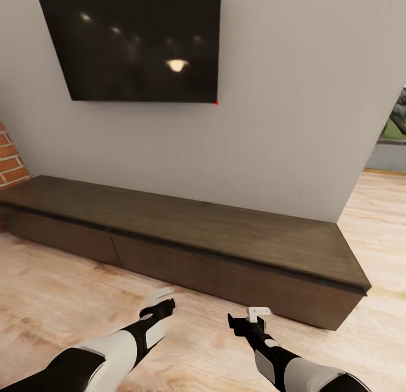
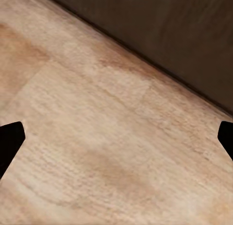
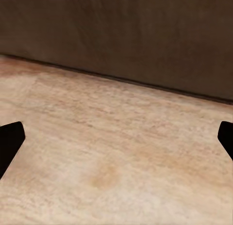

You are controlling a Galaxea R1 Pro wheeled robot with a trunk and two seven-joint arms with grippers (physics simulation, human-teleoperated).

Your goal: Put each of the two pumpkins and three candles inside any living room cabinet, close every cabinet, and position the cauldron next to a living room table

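Note:
The long, low, dark brown cabinet (image 1: 186, 228) runs along the pale wall, and its drawer fronts sit flush and closed. My left gripper (image 1: 160, 302) hovers over the wood floor a short way in front of it, open and empty. My right gripper (image 1: 254, 316) hangs beside it, also open with nothing held. In the left wrist view the cabinet front (image 2: 170, 36) stands beyond the floor, with the fingertips (image 2: 10, 142) spread wide. The right wrist view shows mostly floor, with the cabinet front (image 3: 116, 31) slanting across the top and the fingertips (image 3: 9, 142) far apart. The pumpkins, candles, cauldron and table are out of view.
A large black TV (image 1: 141, 42) hangs on the wall above the cabinet. A brick wall (image 1: 11, 155) meets the cabinet's left end. Light wood floor (image 1: 56, 290) spreads in front. Past the wall's corner at the right, an opening (image 1: 389, 155) leads onward.

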